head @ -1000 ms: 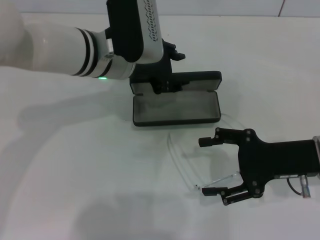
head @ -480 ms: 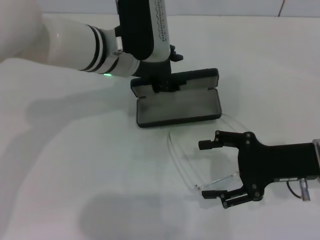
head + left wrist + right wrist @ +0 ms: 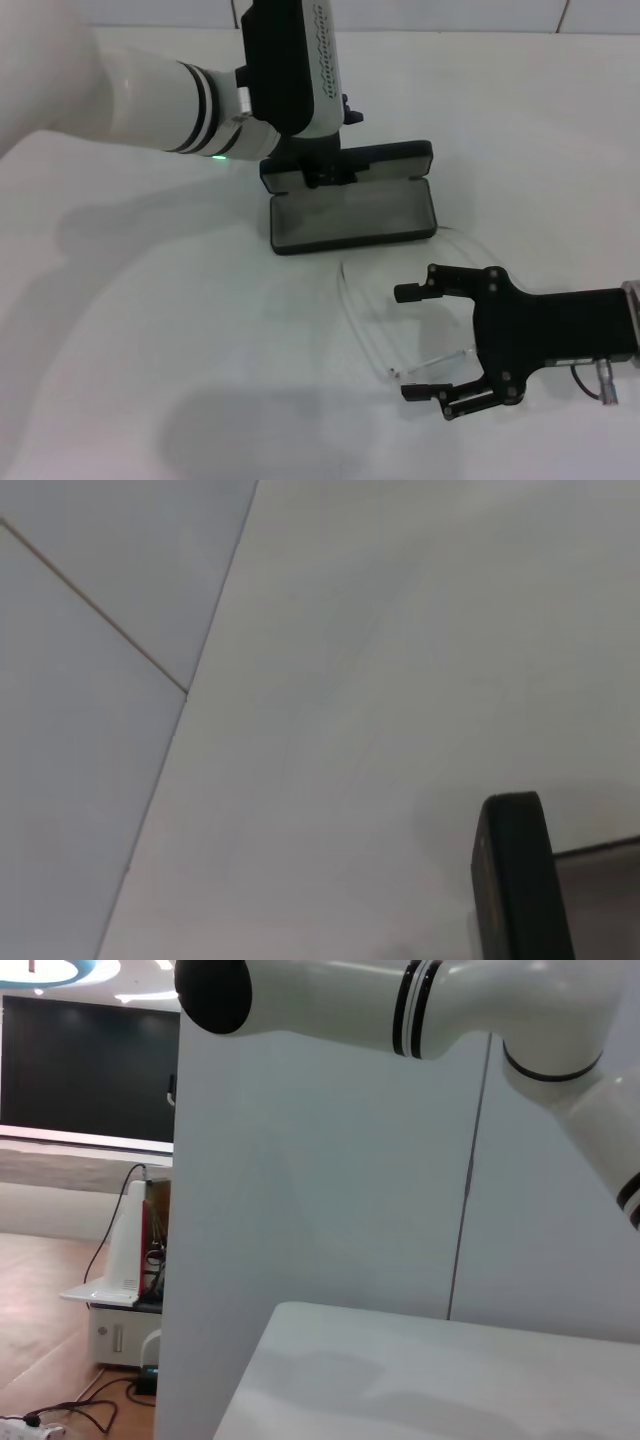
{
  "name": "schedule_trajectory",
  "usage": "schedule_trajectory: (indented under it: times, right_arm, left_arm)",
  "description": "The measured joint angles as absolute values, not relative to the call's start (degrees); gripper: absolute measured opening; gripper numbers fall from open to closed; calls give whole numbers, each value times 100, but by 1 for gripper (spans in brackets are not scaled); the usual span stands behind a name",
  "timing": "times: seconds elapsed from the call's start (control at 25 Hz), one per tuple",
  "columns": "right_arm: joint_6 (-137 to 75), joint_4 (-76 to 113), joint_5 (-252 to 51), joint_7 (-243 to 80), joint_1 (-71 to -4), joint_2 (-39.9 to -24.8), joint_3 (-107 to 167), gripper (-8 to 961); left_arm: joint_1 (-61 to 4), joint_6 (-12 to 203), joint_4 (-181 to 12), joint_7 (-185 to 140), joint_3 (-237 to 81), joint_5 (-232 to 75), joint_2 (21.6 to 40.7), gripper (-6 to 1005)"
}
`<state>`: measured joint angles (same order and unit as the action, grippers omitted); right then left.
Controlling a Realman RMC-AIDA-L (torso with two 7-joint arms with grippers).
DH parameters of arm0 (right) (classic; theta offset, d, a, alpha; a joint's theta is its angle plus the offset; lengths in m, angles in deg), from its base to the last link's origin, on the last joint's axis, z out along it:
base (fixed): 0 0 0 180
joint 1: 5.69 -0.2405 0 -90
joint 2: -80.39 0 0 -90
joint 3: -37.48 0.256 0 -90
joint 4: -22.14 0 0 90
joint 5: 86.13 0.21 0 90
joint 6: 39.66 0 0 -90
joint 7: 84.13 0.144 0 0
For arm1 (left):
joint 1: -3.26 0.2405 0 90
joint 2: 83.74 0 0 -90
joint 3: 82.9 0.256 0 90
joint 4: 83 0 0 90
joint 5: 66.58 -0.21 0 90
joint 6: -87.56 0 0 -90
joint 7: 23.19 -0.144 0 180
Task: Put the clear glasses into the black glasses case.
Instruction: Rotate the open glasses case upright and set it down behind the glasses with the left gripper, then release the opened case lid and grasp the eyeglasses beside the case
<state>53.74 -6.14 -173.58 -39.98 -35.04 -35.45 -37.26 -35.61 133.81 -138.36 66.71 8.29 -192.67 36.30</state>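
Head view: the black glasses case (image 3: 352, 203) is seen open on the white table (image 3: 180, 330), its lid held by the left gripper (image 3: 328, 172); finger state cannot be told. The clear glasses (image 3: 400, 310) lie just before the case, between the spread fingers of the right gripper (image 3: 412, 342). Left wrist view: a case corner is shown.

The glasses (image 3: 400, 300), right of centre in the head view, look like thin, fully transparent plastic, faintly glossy. The case (image 3: 352, 205) above them has a smooth, semi-matt black shell and a dull grey lining that may be cloth. The right gripper (image 3: 420, 340) is matt black. The tabletop (image 3: 150, 330) is smooth, matt white.
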Motion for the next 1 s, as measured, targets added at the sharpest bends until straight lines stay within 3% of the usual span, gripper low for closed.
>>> schedule_trajectory:
  times: [1.0]
  right_arm:
    - [5299, -617, -17358, -3957, -3532, -3518, -3748, 873]
  left_arm:
    - [-3459, 14376, -14298, 6794, 781, -19188, 3610, 545]
